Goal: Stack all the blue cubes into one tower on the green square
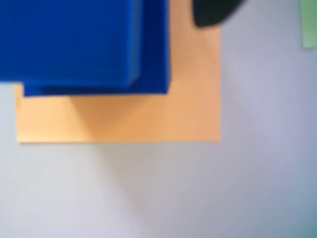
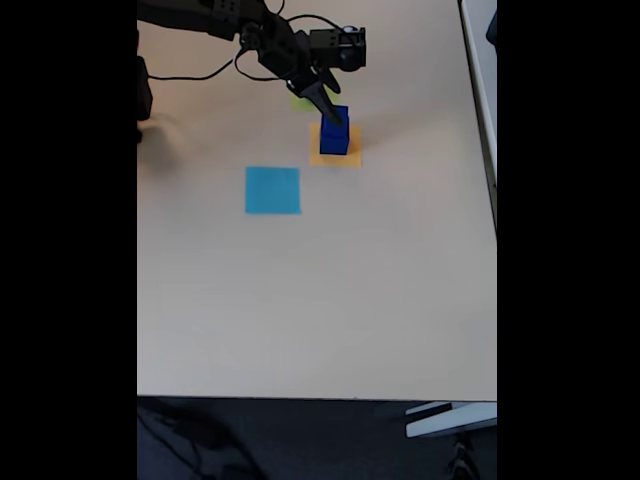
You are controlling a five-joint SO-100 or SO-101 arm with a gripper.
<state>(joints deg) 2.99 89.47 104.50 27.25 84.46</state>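
- In the fixed view, the dark two-finger gripper [image 2: 330,110] of the black arm sits at the top of a stack of dark blue solid cubes [image 2: 334,134] standing on the flat orange-yellow paper square [image 2: 336,158].
- The wrist view shows one blue cube [image 1: 69,37] lying over a wider blue cube [image 1: 153,49], both over the orange-yellow square [image 1: 148,109]; the picture is blurred, so edges are soft.
- The fingers are still open around the top cube, not yet clamped on it; only a dark finger tip [image 1: 210,12] shows at the upper edge of the wrist view.
- The flat lime-green paper square [image 2: 300,101] lies just beyond the stack, partly hidden behind the gripper in the fixed view, and shows as a green strip [image 1: 309,25] at the right edge of the wrist view.
- The flat light blue paper square [image 2: 272,190] lies apart on the pale table [image 2: 320,300], holding nothing.
- My judgement: the tower stands on the wrong square, so the cubes have to go over to the green one.
- To do this well, grip the top cube squarely on opposite faces, lift straight up so the lower cube is not dragged, and rebuild with the largest cube at the bottom.
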